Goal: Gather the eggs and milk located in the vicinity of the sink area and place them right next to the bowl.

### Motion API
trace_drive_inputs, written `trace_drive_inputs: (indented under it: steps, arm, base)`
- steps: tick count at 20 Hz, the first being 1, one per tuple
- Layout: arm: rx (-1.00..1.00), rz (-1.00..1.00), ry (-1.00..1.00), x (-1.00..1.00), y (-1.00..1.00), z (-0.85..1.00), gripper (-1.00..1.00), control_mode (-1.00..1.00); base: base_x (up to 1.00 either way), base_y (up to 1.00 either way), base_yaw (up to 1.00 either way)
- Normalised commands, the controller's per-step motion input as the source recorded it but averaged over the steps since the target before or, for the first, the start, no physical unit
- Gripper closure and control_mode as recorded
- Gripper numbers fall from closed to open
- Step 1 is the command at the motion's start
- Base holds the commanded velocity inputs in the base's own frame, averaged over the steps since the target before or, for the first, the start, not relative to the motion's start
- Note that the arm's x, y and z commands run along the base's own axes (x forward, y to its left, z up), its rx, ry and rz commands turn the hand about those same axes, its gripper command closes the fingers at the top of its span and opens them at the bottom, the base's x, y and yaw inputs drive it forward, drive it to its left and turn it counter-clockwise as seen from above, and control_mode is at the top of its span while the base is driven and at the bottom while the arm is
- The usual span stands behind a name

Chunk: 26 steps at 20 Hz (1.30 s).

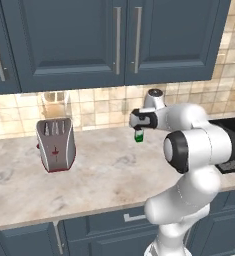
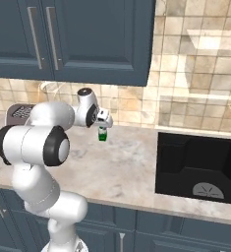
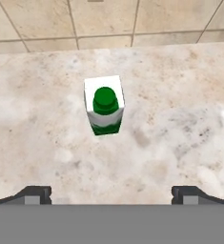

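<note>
Marble counter (image 1: pixel 104 175), toaster (image 1: pixel 55 144) far left, perhaps milk carton (image 3: pixel 104 105) unobstructed below spread fingers (image 3: pixel 35 194).

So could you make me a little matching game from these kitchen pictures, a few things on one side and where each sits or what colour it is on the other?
Things:
1. milk carton
2. toaster
3. sink
4. cabinets

Descriptions:
A. black, set into the counter at the right
B. dark blue, hanging above the tiled wall
C. white and green with a green cap, standing upright on the counter below the robot's open fingers
D. silver with slots on top, on the counter at the left

Pairs: 1-C, 2-D, 3-A, 4-B
</note>
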Motion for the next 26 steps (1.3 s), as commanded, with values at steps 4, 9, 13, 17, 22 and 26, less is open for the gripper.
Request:
trace_drive_inputs:
  steps: [4, 9, 13, 17, 22, 26]
  arm:
    - [0.00, 0.00, 0.00, 0.26, 0.00, -0.09, -1.00, -1.00]
    - [0.00, 0.00, 0.00, 0.24, 0.00, -0.17, -1.00, -1.00]
    - [0.00, 0.00, 0.00, 0.17, 0.00, -0.23, -1.00, -1.00]
    - [0.00, 0.00, 0.00, 0.15, 0.00, -0.19, -1.00, -1.00]
    - [0.00, 0.00, -0.01, 0.16, 0.00, -0.15, -1.00, -1.00]
    - [0.00, 0.00, -0.01, 0.14, 0.00, -0.01, -1.00, -1.00]
  base:
    - [0.00, 0.00, 0.00]
    - [0.00, 0.00, 0.00]
    - [0.00, 0.00, 0.00]
    - [0.00, 0.00, 0.00]
    - [0.00, 0.00, 0.00]
    - [0.00, 0.00, 0.00]
